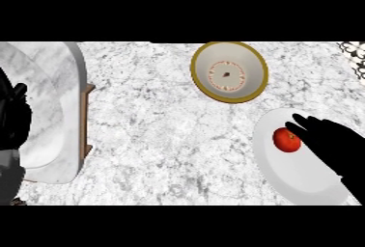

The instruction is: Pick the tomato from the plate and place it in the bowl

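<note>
While tomato sits on plate, bowl empty.

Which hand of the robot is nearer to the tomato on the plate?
The right hand. Its fingers reach over the white plate, just beside the tomato. The left hand is far away at the view's left edge.
</note>
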Robot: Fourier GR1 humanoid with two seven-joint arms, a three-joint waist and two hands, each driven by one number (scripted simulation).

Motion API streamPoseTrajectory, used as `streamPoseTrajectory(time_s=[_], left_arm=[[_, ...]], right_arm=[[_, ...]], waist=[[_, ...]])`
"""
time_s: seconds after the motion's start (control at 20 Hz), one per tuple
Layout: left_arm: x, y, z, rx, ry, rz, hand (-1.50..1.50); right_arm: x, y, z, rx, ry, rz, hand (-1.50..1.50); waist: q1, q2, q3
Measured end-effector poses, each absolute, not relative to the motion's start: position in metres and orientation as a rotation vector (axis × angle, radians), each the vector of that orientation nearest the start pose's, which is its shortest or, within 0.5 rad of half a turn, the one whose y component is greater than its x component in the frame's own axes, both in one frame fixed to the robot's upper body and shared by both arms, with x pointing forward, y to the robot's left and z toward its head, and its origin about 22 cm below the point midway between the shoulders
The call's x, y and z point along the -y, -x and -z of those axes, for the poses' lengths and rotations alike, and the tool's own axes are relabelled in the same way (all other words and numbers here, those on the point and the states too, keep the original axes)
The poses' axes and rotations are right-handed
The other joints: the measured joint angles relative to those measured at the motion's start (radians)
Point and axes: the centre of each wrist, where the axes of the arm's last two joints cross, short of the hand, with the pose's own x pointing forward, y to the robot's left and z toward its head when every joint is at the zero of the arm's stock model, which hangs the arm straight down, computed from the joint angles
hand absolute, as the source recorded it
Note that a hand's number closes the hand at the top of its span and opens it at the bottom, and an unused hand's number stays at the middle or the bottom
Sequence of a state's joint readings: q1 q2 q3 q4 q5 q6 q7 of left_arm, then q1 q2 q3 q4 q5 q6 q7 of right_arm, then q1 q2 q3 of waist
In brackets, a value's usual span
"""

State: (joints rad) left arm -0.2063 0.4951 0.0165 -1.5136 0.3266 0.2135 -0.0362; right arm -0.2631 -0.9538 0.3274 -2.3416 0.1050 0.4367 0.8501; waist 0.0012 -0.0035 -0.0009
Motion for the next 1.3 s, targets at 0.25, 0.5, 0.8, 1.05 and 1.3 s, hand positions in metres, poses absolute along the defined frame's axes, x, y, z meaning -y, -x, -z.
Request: streamPoseTrajectory(time_s=[0.25,0.5,0.8,1.05,1.3], left_arm=[[-0.332,-0.291,-0.089,1.729,-0.272,-0.001,0.00],[-0.334,-0.288,-0.095,1.744,-0.264,0.004,0.00],[-0.330,-0.288,-0.096,1.731,-0.277,0.020,0.00],[-0.331,-0.287,-0.097,1.716,-0.285,0.017,0.00],[-0.330,-0.284,-0.096,1.719,-0.286,0.018,0.00]], right_arm=[[0.222,-0.189,-0.236,1.157,0.714,-1.435,-1.50],[0.227,-0.202,-0.230,1.112,0.705,-1.444,-1.50],[0.227,-0.221,-0.210,1.054,0.711,-1.439,-1.50],[0.232,-0.231,-0.186,1.006,0.726,-1.424,-1.50],[0.244,-0.240,-0.168,0.988,0.738,-1.417,-1.50]], waist=[[0.005,-0.001,0.009],[0.006,-0.001,0.009],[0.011,-0.001,0.013],[0.007,-0.003,0.017],[0.007,-0.005,0.019]])
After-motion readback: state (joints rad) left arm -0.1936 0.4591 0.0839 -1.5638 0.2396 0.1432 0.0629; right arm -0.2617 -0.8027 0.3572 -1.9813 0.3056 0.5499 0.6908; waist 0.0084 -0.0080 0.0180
